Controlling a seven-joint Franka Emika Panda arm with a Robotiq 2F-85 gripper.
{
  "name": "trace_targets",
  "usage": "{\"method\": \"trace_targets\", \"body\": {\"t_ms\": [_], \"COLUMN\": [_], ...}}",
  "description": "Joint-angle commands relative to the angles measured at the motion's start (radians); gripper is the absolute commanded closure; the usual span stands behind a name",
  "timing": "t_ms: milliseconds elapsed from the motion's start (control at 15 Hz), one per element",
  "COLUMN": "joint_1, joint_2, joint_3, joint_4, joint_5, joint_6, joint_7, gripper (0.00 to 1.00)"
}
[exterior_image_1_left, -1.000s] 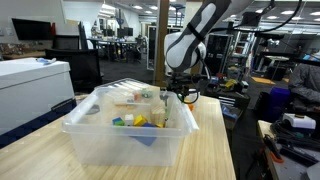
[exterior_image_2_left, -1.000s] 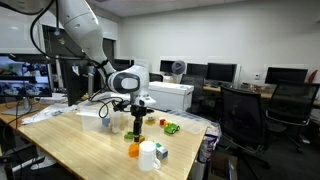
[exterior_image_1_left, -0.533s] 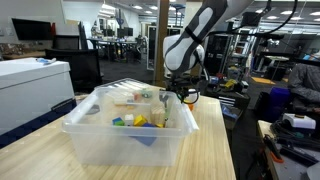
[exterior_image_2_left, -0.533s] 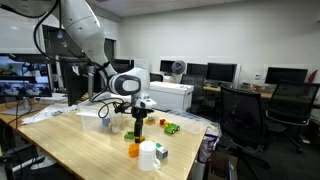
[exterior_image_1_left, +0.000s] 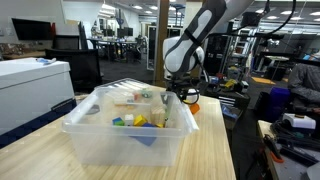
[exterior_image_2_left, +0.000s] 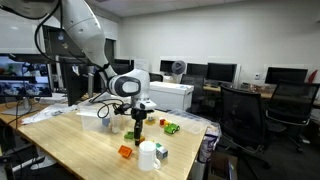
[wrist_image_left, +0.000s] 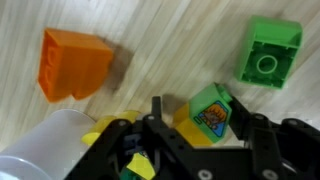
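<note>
In the wrist view my gripper (wrist_image_left: 203, 118) is closing on a small green and yellow block (wrist_image_left: 208, 112) with a picture on its face; both fingers are still apart just above the wooden table. An orange block (wrist_image_left: 75, 65) lies apart on the wood, and a green studded block (wrist_image_left: 268, 50) lies at the other side. In an exterior view the gripper (exterior_image_2_left: 139, 128) hangs low over the table near its edge, beside the orange block (exterior_image_2_left: 125, 152). Behind the clear bin, the gripper (exterior_image_1_left: 183, 95) shows only in part.
A white cup (exterior_image_2_left: 149, 155) stands close to the gripper, also seen in the wrist view as the cup (wrist_image_left: 40, 150). A clear plastic bin (exterior_image_1_left: 75, 128) holds several toys. A green piece (exterior_image_2_left: 172, 128) lies by the table edge; office chairs (exterior_image_2_left: 245, 115) stand beyond.
The jaws are closing on the green and yellow block. The orange block by the cup has shifted slightly to the left in an exterior view. The arm has barely moved.
</note>
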Motion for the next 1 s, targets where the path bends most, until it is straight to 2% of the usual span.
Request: {"method": "trace_targets", "body": {"t_ms": [0,133,200,733,933], "joint_1": [0.002,0.002,0.000,0.006,0.008], "joint_2": [0.021,0.016,0.010,-0.087,-0.225], "joint_3": [-0.006,-0.007,-0.006,-0.011,-0.026], "joint_4": [0.013,0.013,0.010,-0.049,-0.097], "joint_5": [0.012,0.012,0.015,0.021,0.018], "joint_6": [0.023,0.027,0.032,0.111,0.027], "joint_7": [-0.033,-0.032,-0.035,-0.034,-0.017], "gripper": [0.63,0.76,0.87,0.88,0.88]}}
